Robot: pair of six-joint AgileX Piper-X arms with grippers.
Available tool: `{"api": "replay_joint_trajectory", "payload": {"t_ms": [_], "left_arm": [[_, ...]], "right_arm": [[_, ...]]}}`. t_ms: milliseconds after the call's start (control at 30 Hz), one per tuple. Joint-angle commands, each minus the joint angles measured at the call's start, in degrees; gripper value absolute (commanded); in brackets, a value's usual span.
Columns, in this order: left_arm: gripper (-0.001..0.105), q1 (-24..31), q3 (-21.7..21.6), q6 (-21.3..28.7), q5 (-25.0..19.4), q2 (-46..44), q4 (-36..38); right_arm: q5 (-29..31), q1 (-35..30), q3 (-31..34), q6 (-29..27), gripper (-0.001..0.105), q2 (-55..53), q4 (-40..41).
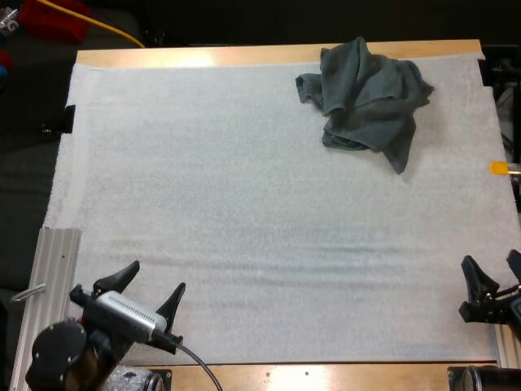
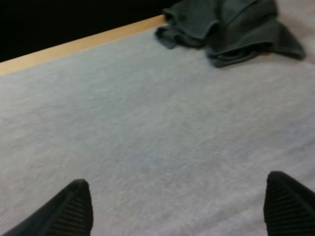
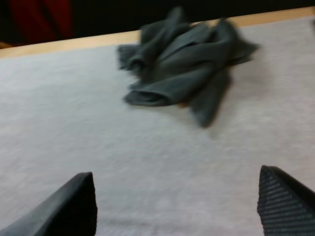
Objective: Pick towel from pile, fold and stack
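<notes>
At the far right of the bench (image 1: 244,55), 1 crumpled towel (image 1: 366,98) lies on the mat (image 1: 244,204). Near edge: left hand (image 1: 157,277) and right hand (image 1: 492,261), both spread open, empty. Limp, light cloth, I'd say; pinch a raised fold.

1. The left gripper (image 1: 157,277) has two black fingers, wide at the bottom and pointy at the tip.
2. Behind it is a big round black joint (image 1: 55,355).
3. The right gripper (image 1: 490,261) is black and pointy too.
4. Up close, its fingers (image 3: 285,204) have tiny lines across them.
</notes>
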Motion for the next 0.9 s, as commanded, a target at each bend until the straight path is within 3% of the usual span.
{"api": "replay_joint_trajectory", "payload": {"t_ms": [0,367,667,867], "left_arm": [[0.069,0.0,-1.2,0.0,2.1,1.5,-1.7],[0.069,-1.0,-8.3,0.0,11.6,10.2,-3.9],[0.069,-1.1,-9.1,-1.8,11.3,11.1,-5.4],[0.069,-1.1,-9.1,-1.9,8.1,11.1,-6.9]], "right_arm": [[-2.8,-0.1,-1.2,-0.4,0.067,1.5,-0.5],[-16.4,-0.1,-6.7,-0.6,0.067,11.7,-3.0],[-15.9,-0.1,-9.6,0.3,0.067,18.0,-8.2],[-16.0,-0.1,-11.6,4.0,0.067,24.3,-13.9]]}}
